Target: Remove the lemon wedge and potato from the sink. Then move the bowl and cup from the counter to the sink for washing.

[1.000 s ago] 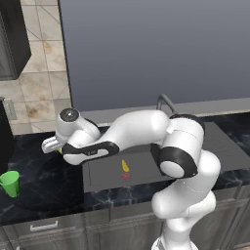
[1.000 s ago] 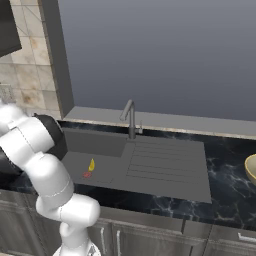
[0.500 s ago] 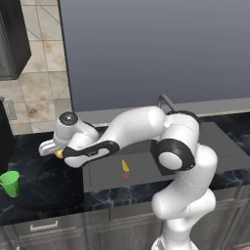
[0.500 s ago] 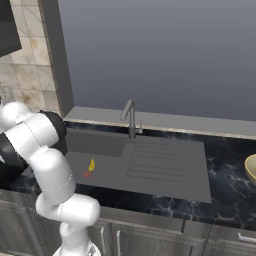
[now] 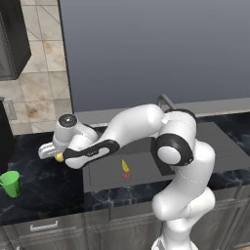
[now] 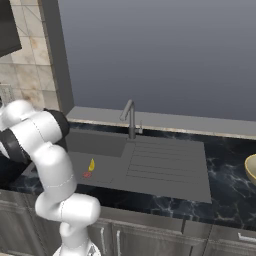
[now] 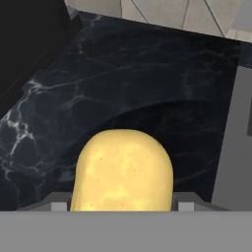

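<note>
On the left, the cup (image 5: pixel 10 183) waits on the table (image 5: pixel 44 195). The fingers (image 5: pixel 52 154) are clamped on the potato (image 7: pixel 123 170) above the table; next, set it down. Further right, the lemon wedge (image 5: pixel 125 166) lies in the sink (image 5: pixel 146 168).

A black marble counter (image 5: pixel 44 190) runs above grey cabinet drawers (image 6: pixel 150 240). Beige wall tiles (image 5: pixel 36 85) stand beside a large grey window panel (image 6: pixel 165 55).

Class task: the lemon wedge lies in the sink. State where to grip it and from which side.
Grip the lemon wedge across its narrow middle, coming straight down from above: it lies on the open sink floor, and its pointed ends likely offer poor hold.
</note>
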You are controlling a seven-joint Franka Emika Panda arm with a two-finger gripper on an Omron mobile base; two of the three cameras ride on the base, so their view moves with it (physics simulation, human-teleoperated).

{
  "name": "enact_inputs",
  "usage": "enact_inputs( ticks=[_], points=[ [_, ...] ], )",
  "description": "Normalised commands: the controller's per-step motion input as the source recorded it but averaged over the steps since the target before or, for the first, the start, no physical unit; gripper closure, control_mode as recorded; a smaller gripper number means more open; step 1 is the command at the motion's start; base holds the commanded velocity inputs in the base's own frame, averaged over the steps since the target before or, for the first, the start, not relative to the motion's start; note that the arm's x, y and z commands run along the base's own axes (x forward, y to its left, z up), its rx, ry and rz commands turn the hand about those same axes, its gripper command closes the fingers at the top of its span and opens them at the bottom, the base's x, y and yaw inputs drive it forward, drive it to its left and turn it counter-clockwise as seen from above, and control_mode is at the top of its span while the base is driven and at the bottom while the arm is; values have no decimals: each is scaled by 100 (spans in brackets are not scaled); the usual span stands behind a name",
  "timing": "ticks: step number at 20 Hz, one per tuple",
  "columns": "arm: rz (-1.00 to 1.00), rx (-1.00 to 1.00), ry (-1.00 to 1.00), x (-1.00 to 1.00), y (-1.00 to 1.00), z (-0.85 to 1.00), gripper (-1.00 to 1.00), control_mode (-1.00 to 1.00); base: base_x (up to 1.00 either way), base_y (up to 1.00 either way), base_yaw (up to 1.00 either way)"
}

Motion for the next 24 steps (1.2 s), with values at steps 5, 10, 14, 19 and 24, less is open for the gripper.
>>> enact_inputs(
  ticks=[5,10,14,19,24],
  points=[
    [0,0,4,0,5,-15,100,-100,0,0,0],
    [0,0,1,0,5,-15,100,-100,0,0,0],
    [0,0,0,0,8,-17,100,-100,0,0,0],
    [0,0,0,0,9,-17,100,-100,0,0,0],
    [0,0,0,0,7,-16,100,-100,0,0,0]
  ],
)
